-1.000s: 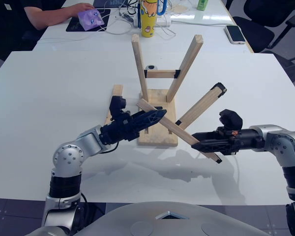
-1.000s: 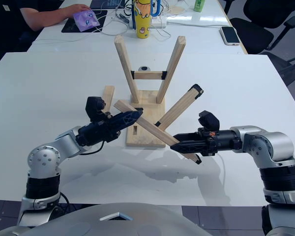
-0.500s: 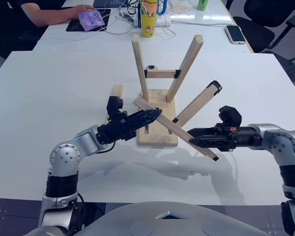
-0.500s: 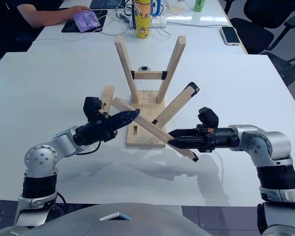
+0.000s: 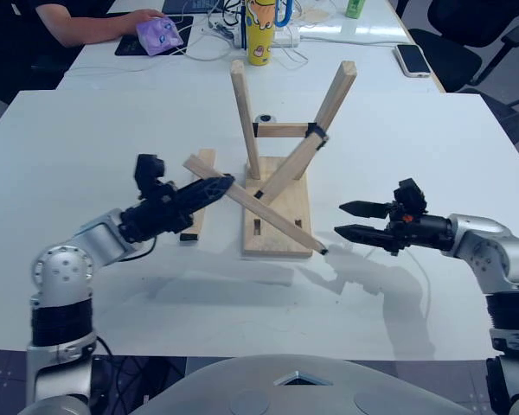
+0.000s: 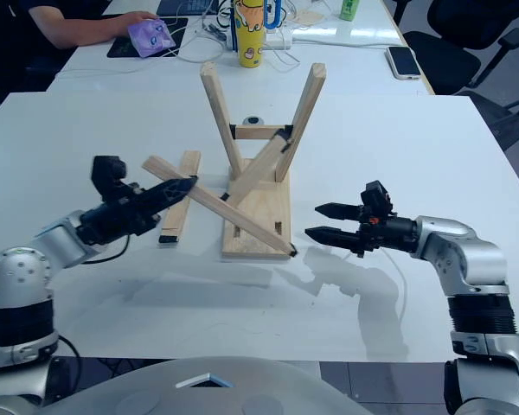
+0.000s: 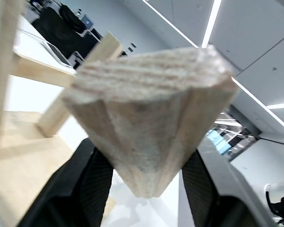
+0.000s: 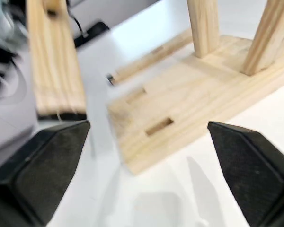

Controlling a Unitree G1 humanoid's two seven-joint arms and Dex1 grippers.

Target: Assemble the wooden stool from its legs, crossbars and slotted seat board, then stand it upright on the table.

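Broadly, the white table (image 5: pixel 86 130) carries everything, and the slotted seat board (image 5: pixel 294 194) lies flat near its middle. Two legs stand in the board's far end, the left upright leg (image 5: pixel 245 112) and the right upright leg (image 5: pixel 337 95), which splay apart toward their tops. A short crossbar (image 5: pixel 281 130) joins them partway up.

A long leg (image 5: pixel 268 212) runs slantwise over the board. Its high end sits to the left of the board, while its low end is down at the board's near right corner. A second slanted leg (image 5: pixel 290 166) rises from about the middle of the long leg. Its dark-capped top hangs in the air, in front of the right upright leg. These two slanted pieces are joined. A loose wooden piece (image 5: pixel 193 218) lies flat on the table just left of the board.

The left gripper (image 5: pixel 218 184) is clamped on the long leg near its high end. From the left wrist, that leg's end grain fills the space between the black fingers (image 7: pixel 92 184).

The right gripper (image 5: pixel 340 218) hovers low over the table, just beside the long leg's low end but apart from it. Its fingers (image 8: pixel 42 161) are spread wide and grasp nothing.

A yellow cup (image 5: pixel 260 35) and a phone (image 5: pixel 413 59) sit on the farther table.
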